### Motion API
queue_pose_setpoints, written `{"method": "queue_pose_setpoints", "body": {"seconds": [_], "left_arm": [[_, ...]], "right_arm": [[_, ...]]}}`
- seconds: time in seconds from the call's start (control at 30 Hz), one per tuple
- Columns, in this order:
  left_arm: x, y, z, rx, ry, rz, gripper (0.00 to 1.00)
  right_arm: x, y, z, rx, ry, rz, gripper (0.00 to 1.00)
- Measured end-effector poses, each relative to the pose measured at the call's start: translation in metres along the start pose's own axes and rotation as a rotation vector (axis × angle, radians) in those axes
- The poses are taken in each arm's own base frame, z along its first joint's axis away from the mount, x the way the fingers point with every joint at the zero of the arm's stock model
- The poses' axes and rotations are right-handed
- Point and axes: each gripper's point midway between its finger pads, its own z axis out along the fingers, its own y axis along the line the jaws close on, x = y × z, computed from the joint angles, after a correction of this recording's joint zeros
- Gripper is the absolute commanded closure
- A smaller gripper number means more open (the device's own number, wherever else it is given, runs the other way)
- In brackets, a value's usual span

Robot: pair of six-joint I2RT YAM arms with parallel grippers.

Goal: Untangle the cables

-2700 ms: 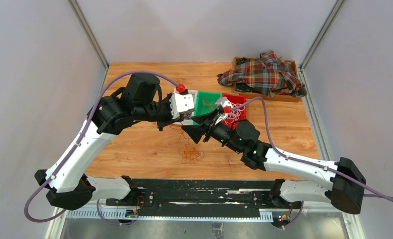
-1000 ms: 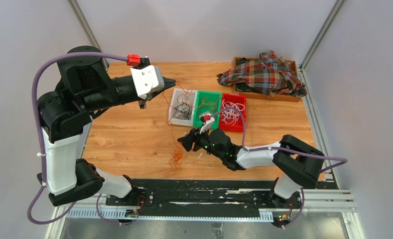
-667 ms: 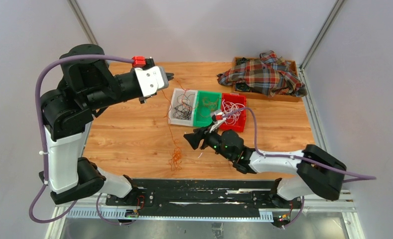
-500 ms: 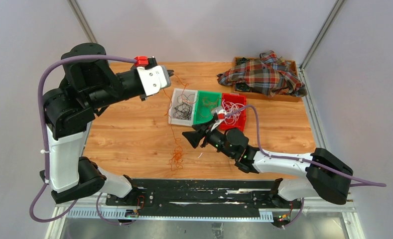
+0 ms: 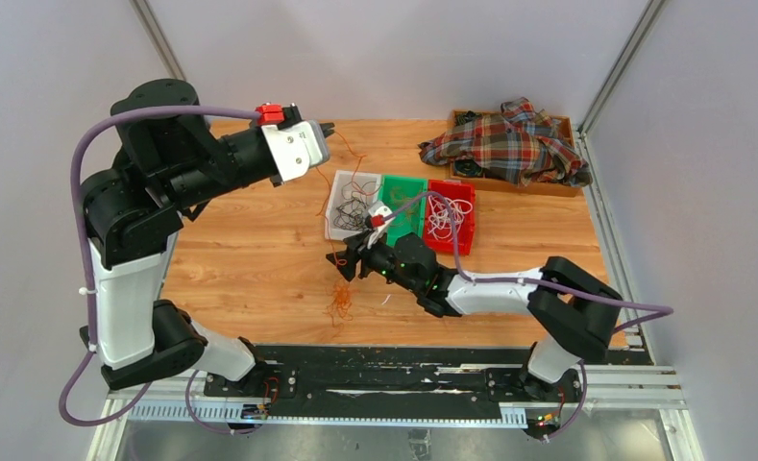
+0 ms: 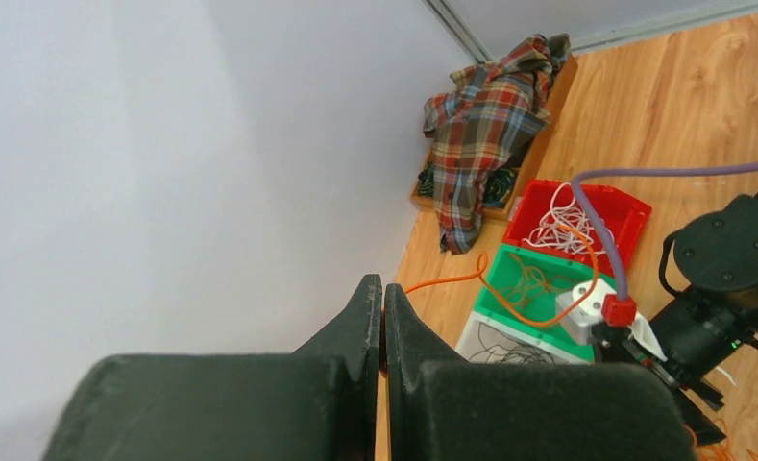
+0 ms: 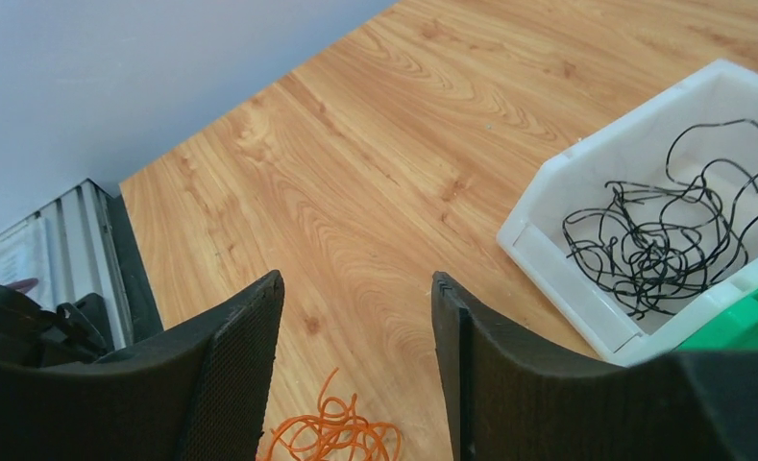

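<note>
Loose cables [image 5: 339,303] lie on the table [image 5: 250,259] just before the right gripper [image 5: 340,262]; behind it, to its right, three bins [image 5: 405,180] abreast — more cables inside each.

Both arms [image 5: 125,288] have white shells and black joints. A purple cable [image 5: 79,168] ends in a red plug [image 5: 271,113] beside each pale wrist housing [image 5: 296,154]. The right gripper [image 7: 355,279] pads [image 7: 245,365] seem mesh-textured.

Your right wrist view cuts off the orange cable pile [image 7: 331,437] at its bottom edge and the white bin [image 7: 567,288] at its right, leaving you only a corner of the green bin [image 7: 740,327]. The plaid shirt [image 5: 509,142] covers most of the wooden tray [image 5: 548,188]. In the left wrist view the orange strand [image 6: 442,281] runs behind the closed tips of the left gripper [image 6: 382,286], so its end is hidden
</note>
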Motion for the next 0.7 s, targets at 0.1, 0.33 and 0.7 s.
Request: {"method": "queue_pose_setpoints", "body": {"seconds": [0.1,0.33,0.7], "left_arm": [[-0.002,0.005,-0.001,-0.02,-0.005,0.011,1.0],[-0.007,0.018,-0.005,-0.075,-0.011,0.065,1.0],[-0.01,0.032,-0.015,-0.131,-0.004,0.168,1.0]], "right_arm": [[0.015,-0.003,0.008,0.008,0.031,0.003,0.45],[0.041,-0.007,0.009,0.03,0.083,0.045,0.42],[0.012,-0.021,-0.054,0.093,0.002,0.089,0.38]]}}
